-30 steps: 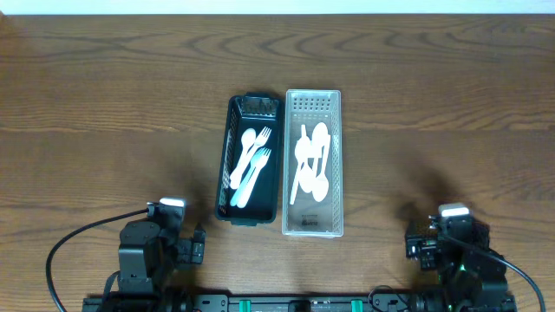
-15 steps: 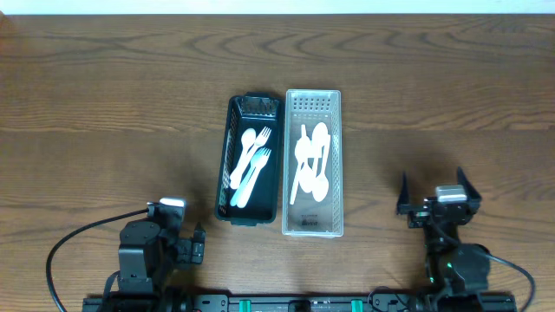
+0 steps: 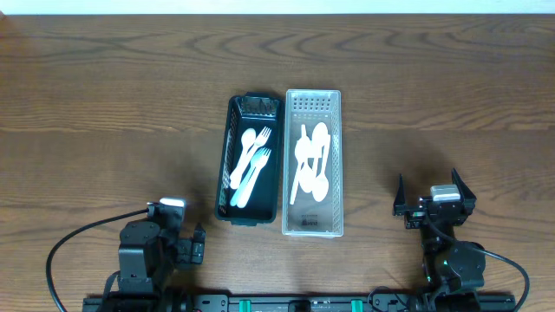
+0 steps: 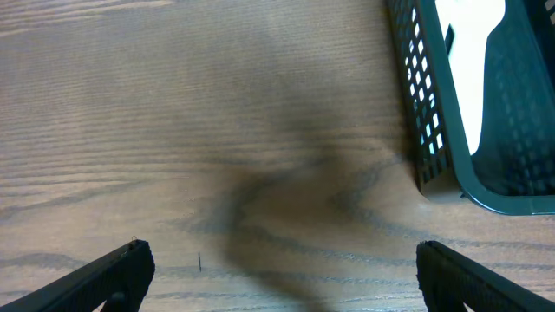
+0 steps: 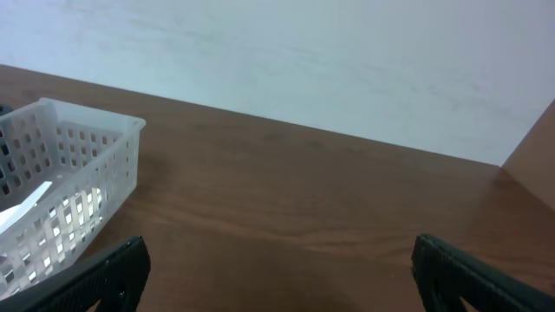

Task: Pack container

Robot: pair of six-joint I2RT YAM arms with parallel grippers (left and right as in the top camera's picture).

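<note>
Plainly, both arms sit at the near edge of the table (image 3: pixel 104 104) and neither holds anything. The left gripper (image 4: pixel 277 286) hangs with its jaws spread wide over bare wood near a corner of the black basket (image 3: pixel 223 165), and the right gripper (image 3: pixel 428 186) is likewise released, well apart from the white basket (image 3: pixel 339 165). White forks (image 3: pixel 251 165) lie in the black basket and white spoons (image 3: pixel 312 160) in the white one, the two baskets side by side mid-table, touching or nearly so. No loose cutlery shows, so I judge the packing either finished or between steps — any next move would call for a reach forward to a basket rim
</note>
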